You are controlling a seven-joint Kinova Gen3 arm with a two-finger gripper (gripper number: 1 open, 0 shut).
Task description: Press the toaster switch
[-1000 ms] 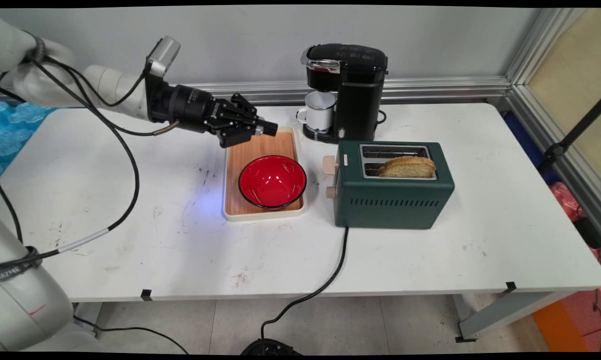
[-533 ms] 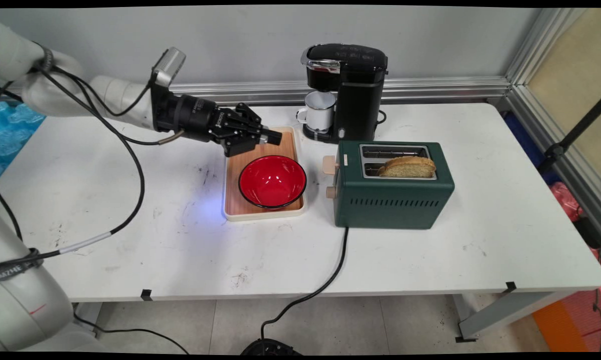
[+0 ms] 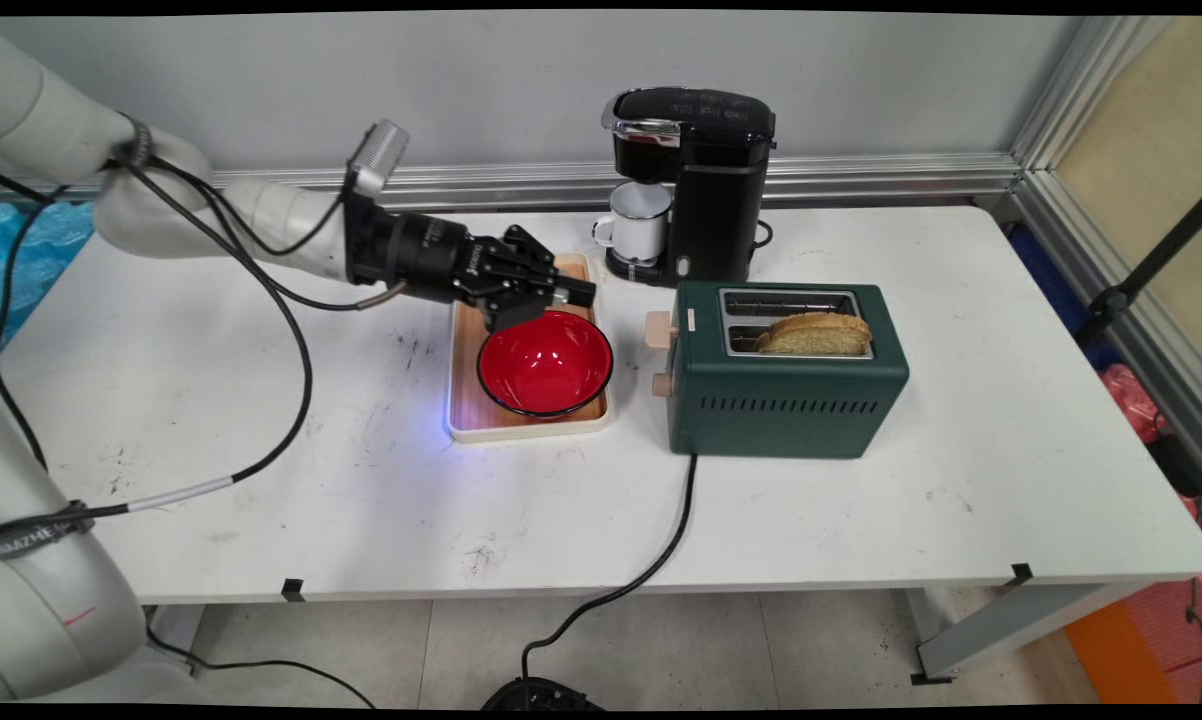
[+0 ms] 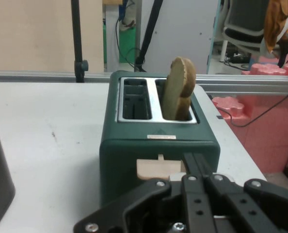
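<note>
The gripper (image 3: 581,296) is extended horizontally, low over the far end of the wooden tray (image 3: 471,340), with its fingers (image 4: 195,165) closed together and nothing between them. Its tip sits just above the far rim of the red bowl (image 3: 545,362), which rests in the tray directly beneath and slightly nearer the camera. Straight ahead of the fingertips stands the green toaster (image 3: 786,385); its pale lever (image 4: 158,169) faces the gripper, close to the tip but apart from it. A slice of bread (image 4: 177,87) stands upright in the toaster slot on the table's near side. Beyond the gripper, toward the wall, the black coffee machine (image 3: 696,180) holds a white mug (image 3: 639,222). All items stand on the white table (image 3: 1011,420).
</note>
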